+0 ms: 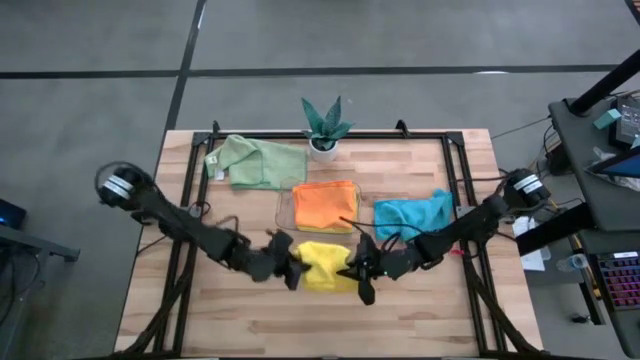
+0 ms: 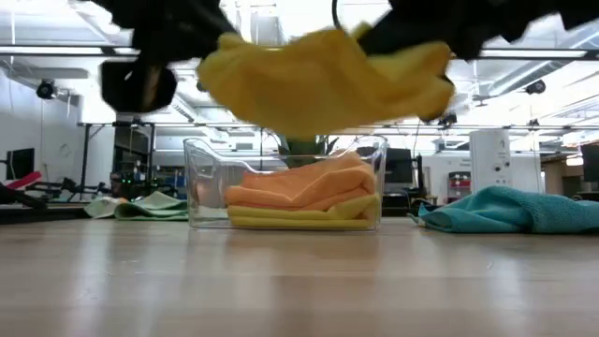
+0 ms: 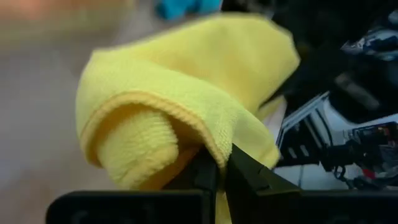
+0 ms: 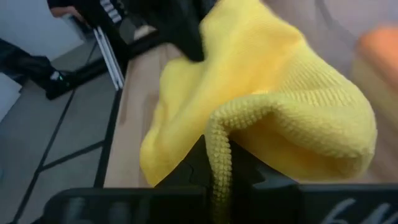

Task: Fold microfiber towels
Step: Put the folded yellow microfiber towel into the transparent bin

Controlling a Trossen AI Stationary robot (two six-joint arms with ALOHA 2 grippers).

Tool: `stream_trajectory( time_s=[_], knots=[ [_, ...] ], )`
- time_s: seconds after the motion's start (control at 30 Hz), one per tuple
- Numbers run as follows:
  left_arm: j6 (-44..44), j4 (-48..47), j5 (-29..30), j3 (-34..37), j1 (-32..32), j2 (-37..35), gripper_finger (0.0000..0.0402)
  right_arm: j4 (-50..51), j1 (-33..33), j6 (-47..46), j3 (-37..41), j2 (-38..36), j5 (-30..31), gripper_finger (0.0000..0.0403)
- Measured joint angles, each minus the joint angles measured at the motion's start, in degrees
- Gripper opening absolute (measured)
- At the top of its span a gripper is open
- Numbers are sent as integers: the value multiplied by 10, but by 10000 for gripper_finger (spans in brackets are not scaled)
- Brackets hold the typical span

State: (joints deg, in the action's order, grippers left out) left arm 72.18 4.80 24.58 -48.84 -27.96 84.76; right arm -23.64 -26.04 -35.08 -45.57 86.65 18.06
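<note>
A yellow microfiber towel [image 1: 322, 265] hangs bunched in the air between my two grippers, clear of the table in the low view [image 2: 323, 80]. My left gripper [image 1: 292, 268] is shut on its left side, my right gripper [image 1: 352, 268] on its right side. An orange towel [image 1: 325, 205] lies folded in a clear tray [image 2: 201, 187], on top of another yellow towel [image 2: 299, 220]. A teal-blue towel [image 1: 412, 213] lies crumpled on the table to the tray's right. A pale green towel [image 1: 255, 162] lies at the far left. My left gripper [image 3: 221, 177] pinches a hemmed edge of the yellow towel [image 3: 214, 146] between its two fingers, coming slanting down from the table's left. The cloth curls over into a roll beyond the fingers and hangs slack, off the table. My right gripper [image 4: 221, 180] pinches a folded hemmed edge of the yellow towel [image 4: 219, 140] between its two fingers, coming slanting down from the table's right. The cloth bulges over the fingers and sags toward the left gripper, lifted clear.
A small potted plant [image 1: 325, 125] stands at the table's far edge behind the tray. Black frame rails [image 1: 190, 190] run along the table's left and right sides. Bare wood [image 1: 320, 320] lies near the front edge.
</note>
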Motion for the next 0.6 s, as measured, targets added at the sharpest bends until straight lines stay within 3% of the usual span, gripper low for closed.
stream_trajectory(
  time_s=[0.13, 0.3, 0.47, 0.6],
  knots=[
    [-86, -29, -2, 0, 39, -65, 2, 31, 23, 42, -19, -35, 1, 13],
    [-166, -98, -47, 0, 103, -127, 2, 84, 67, 90, -43, -69, 10, 13],
    [-224, -174, -83, 0, 179, -152, 1, 139, 117, 118, -64, -80, 32, 13],
    [-282, -179, -126, 0, 245, -145, 1, 149, 159, 122, -65, -68, 33, 13]
  ],
)
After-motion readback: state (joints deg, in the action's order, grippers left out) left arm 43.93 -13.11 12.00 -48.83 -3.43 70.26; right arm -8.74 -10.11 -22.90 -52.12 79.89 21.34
